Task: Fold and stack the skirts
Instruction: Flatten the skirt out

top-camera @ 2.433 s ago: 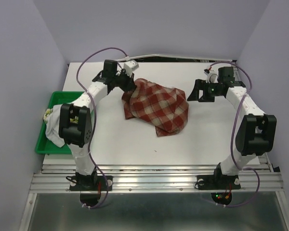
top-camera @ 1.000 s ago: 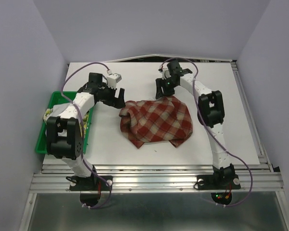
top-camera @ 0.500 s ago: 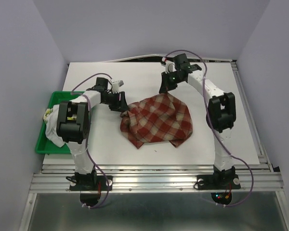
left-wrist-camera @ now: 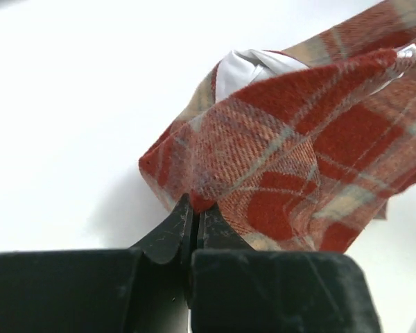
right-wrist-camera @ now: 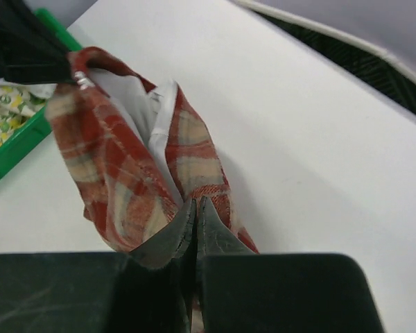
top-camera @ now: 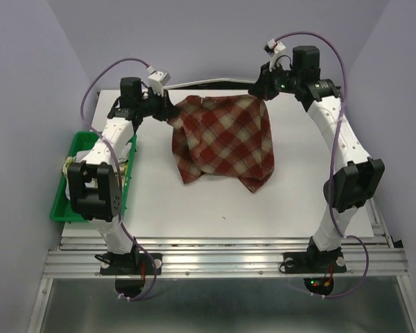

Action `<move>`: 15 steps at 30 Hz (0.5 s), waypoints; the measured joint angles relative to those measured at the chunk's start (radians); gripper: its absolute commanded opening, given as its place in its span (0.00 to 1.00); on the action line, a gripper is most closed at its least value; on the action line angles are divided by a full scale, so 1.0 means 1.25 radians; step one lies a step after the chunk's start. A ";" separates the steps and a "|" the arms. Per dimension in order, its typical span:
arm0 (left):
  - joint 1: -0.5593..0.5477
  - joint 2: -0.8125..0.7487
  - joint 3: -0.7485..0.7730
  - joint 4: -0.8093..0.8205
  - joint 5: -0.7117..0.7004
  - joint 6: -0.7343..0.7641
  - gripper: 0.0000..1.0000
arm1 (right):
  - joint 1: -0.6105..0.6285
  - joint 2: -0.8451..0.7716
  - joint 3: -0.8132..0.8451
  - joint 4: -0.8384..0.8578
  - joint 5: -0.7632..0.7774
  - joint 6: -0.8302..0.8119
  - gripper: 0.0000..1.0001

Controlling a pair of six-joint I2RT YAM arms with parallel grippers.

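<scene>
Firmly, left hand [top-camera: 168, 114] and right hand [top-camera: 258, 95] pinch top corners of plaid skirt [top-camera: 225, 142]

red-and-cream plaid skirt [top-camera: 225, 142], green tray [top-camera: 57, 210], white table [top-camera: 194, 208]

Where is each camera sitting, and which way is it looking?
Top external: high behind the robot, looking down at the white table, plaid skirt and green tray; left arm and right arm show.
Left wrist: on the left arm, looking along its shut jaws pinching a skirt corner.
Right wrist: on the right arm, looking past its shut jaws pinching another edge.
Shared: all three show the skirt.
</scene>
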 measured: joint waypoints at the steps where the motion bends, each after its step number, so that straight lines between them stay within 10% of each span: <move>1: -0.002 -0.018 0.018 0.016 -0.019 0.033 0.00 | -0.015 0.008 0.016 0.009 0.006 0.004 0.01; 9: -0.093 -0.273 -0.104 0.153 -0.125 0.349 0.00 | -0.088 -0.016 0.025 0.075 -0.044 -0.021 0.01; 10: -0.108 -0.324 -0.153 0.157 -0.133 0.385 0.05 | -0.087 -0.046 -0.017 0.089 -0.060 -0.040 0.01; 11: -0.127 -0.380 -0.228 0.180 -0.153 0.453 0.34 | -0.086 -0.087 -0.083 0.103 -0.076 -0.060 0.05; 12: -0.146 -0.439 -0.308 0.185 -0.167 0.512 0.60 | -0.083 -0.154 -0.184 0.108 -0.096 -0.090 0.20; 13: -0.165 -0.489 -0.382 0.201 -0.182 0.546 0.98 | -0.080 -0.205 -0.295 0.086 -0.112 -0.142 0.74; 15: -0.200 -0.576 -0.519 0.180 -0.196 0.640 0.99 | -0.071 -0.302 -0.405 0.068 -0.128 -0.208 0.96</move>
